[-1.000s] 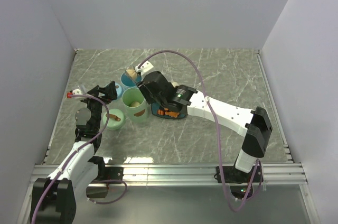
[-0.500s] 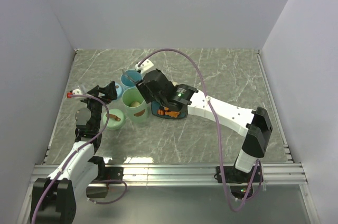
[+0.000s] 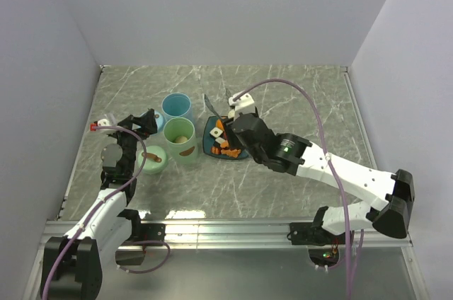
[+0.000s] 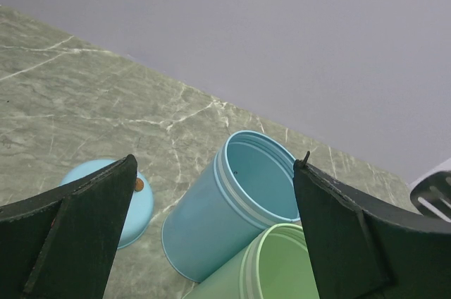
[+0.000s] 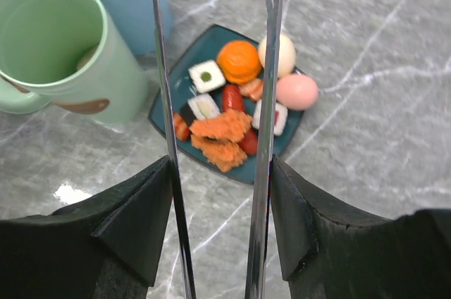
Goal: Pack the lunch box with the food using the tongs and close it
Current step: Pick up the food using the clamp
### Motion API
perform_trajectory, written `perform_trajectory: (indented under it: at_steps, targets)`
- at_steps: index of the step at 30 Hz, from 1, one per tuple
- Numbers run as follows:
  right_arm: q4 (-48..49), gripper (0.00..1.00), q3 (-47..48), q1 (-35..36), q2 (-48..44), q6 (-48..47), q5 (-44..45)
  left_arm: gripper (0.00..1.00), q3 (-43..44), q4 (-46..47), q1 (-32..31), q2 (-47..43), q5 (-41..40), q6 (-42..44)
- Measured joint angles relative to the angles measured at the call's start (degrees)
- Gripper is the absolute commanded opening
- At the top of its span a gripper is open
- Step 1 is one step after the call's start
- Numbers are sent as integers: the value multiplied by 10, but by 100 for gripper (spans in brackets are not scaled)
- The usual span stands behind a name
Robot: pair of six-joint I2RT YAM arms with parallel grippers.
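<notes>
My right gripper (image 5: 220, 172) is part open around the silver tongs (image 5: 266, 101), whose two arms stand apart between my fingers. The tips hang empty above the teal plate (image 5: 211, 38). On the plate lies the food: an orange ball (image 5: 239, 60), a beige ball (image 5: 284, 51), a pink egg (image 5: 297, 91), orange chunks (image 5: 220, 137) and white-and-red bits. The lunch box is an upright blue container (image 3: 176, 109) and a green container (image 3: 180, 139), the green one with a beige piece (image 5: 86, 58) inside. My left gripper (image 4: 215, 165) is open, left of the blue container (image 4: 225, 207) and apart from it.
A blue lid (image 3: 157, 123) lies flat left of the blue container, under my left gripper (image 3: 141, 122). A green lid (image 3: 153, 158) lies left of the green container. Grey walls close off the left, back and right of the marble table.
My right arm swung right, from above the containers to above the plate. The beige piece the tongs held is gone from them, and their arms have spread apart. The left arm stayed put.
</notes>
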Motion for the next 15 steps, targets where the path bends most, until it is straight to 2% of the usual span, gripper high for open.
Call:
perform_trajectory:
  at_steps: [7,15]
  targets:
    - [-10,63,-28,-8,10,29,13,99,0,0,0,0,0,0]
    - [-8,63,-28,-72,62,30,7,99,0,0,0,0,0,0]
